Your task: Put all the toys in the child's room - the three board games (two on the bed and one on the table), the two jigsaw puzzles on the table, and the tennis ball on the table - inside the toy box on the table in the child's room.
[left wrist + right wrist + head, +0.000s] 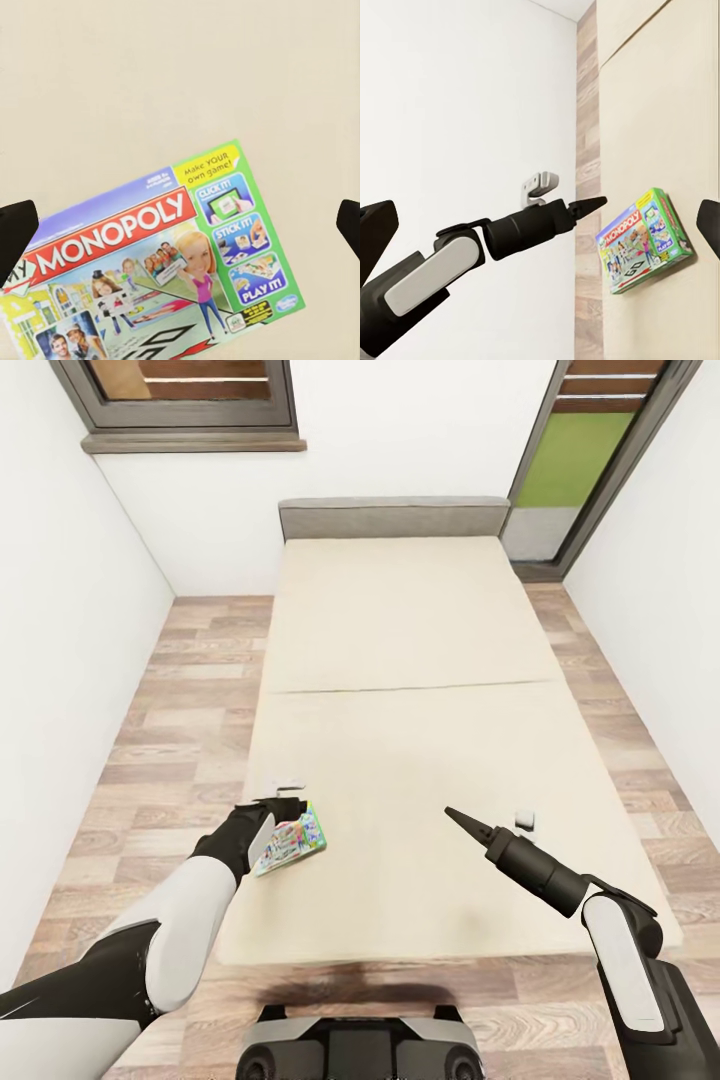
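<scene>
A Monopoly board game (pixel 291 840), green-edged with a colourful lid, lies flat on the bed (pixel 400 620) near the mattress's front left corner. My left gripper (pixel 288 808) hovers just over the box's far end. In the left wrist view the lid (pixel 157 270) lies below the two black fingertips (pixel 16 232), which stand wide apart without touching it, so the gripper is open. My right gripper (pixel 456 819) hangs over bare mattress to the right of the box; its fingertips (pixel 378 225) are spread, with the box (pixel 645 240) and my left arm (pixel 510 232) seen between them.
The grey headboard (pixel 393 518) stands against the far white wall to the right of a dark-framed window (pixel 190 400). Wood-plank floor (pixel 190 690) runs along both sides of the bed, narrow between white walls. A tall glazed door (pixel 580 470) is at the back right. My base (pixel 355 1050) is just short of the bed's foot.
</scene>
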You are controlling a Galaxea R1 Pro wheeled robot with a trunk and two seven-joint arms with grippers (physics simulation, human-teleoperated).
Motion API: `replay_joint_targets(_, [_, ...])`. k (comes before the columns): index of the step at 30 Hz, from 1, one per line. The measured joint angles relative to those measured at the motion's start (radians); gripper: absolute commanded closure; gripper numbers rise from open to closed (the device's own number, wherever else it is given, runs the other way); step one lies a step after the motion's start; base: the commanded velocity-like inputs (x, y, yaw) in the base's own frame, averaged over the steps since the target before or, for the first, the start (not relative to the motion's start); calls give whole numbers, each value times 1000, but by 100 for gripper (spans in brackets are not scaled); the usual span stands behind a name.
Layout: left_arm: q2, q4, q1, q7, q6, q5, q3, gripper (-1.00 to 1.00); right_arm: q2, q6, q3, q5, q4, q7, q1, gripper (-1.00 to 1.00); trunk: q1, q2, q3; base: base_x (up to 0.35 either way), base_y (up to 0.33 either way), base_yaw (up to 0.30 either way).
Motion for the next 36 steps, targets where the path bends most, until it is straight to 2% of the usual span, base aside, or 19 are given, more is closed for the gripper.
replay_joint_targets(21, [-4, -27, -1, 1, 5, 0, -4, -100, -1, 1, -4, -1, 1, -32, 0, -100, 0, 0, -34, 0, 0, 0])
replay_joint_targets(27, [-4, -28, -1, -1, 4, 0, -33, -100, -1, 1, -4, -2, 1, -31, 0, -100, 0, 0, -44, 0, 0, 0])
replay_joint_targets(36, [-4, -32, -1, -2, 5, 0, -42, -100, 0, 1, -2, -3, 2, -31, 0, -100, 0, 0, -58, 0, 0, 0])
